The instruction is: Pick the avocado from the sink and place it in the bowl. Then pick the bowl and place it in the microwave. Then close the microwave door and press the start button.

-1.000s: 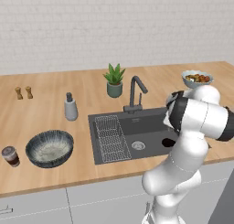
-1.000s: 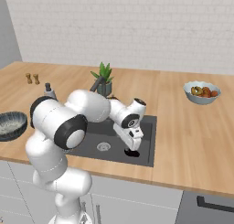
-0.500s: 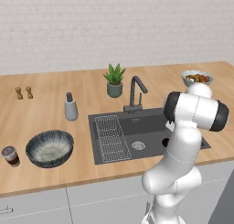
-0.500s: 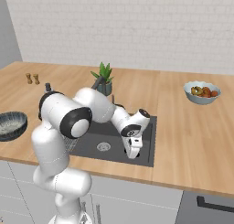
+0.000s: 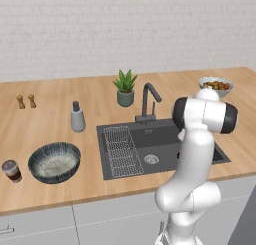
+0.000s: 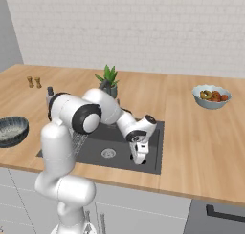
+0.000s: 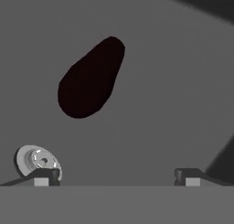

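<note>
The avocado [image 7: 91, 77], near-black and pear-shaped, lies on the dark grey floor of the sink [image 5: 165, 139]. My gripper [image 7: 115, 177] hangs just above it, jaws open and empty, with the fruit ahead of the fingertips [image 7: 43, 176]. In the right base view the gripper [image 6: 139, 156] points down into the sink's right end [image 6: 154, 147]. The blue-grey bowl [image 5: 54, 161] with a pale speckled inside stands on the counter left of the sink, also seen as the bowl [image 6: 12, 129] at the left edge. The microwave, its door and start button are out of view.
A wire rack [image 5: 121, 151] fills the sink's left part, the drain [image 5: 151, 159] lies mid-basin, and a dark faucet [image 5: 148, 101] rises behind. A potted plant [image 5: 125, 87], soap bottle [image 5: 76, 117], two shakers [image 5: 26, 101], small cup [image 5: 11, 170] and fruit bowl [image 5: 215, 85] stand around.
The arm has shifted only a little, and the hand has stayed at about the same height. The jaws stay open.
</note>
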